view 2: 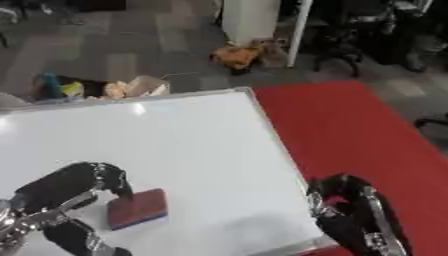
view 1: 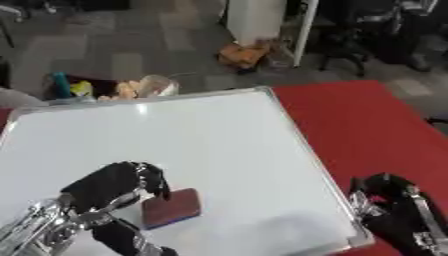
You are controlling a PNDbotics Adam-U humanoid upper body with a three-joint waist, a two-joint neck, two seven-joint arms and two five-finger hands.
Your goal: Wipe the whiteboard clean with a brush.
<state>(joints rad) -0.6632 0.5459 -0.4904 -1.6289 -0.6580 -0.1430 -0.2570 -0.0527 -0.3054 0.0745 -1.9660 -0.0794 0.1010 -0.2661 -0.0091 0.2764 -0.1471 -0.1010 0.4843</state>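
The whiteboard (view 1: 210,135) lies flat on a red table (view 1: 376,130), and its white surface shows no marks. A dark red brush (view 1: 171,207) with a blue base lies flat on the board near its front edge. My left hand (view 1: 109,190) comes in from the lower left. Its fingers are curled above the brush's left end, and the thumb (view 1: 127,237) sits just below the brush's near corner. My right hand (view 2: 350,210) hovers off the board beside its front right corner, fingers relaxed and holding nothing.
The board's metal frame (view 1: 306,150) runs along the red table. Beyond the far edge, on the floor, stand a bag of clutter (view 1: 114,89), an orange object (view 1: 245,54), a white cabinet (view 1: 258,20) and chair legs (view 1: 346,55).
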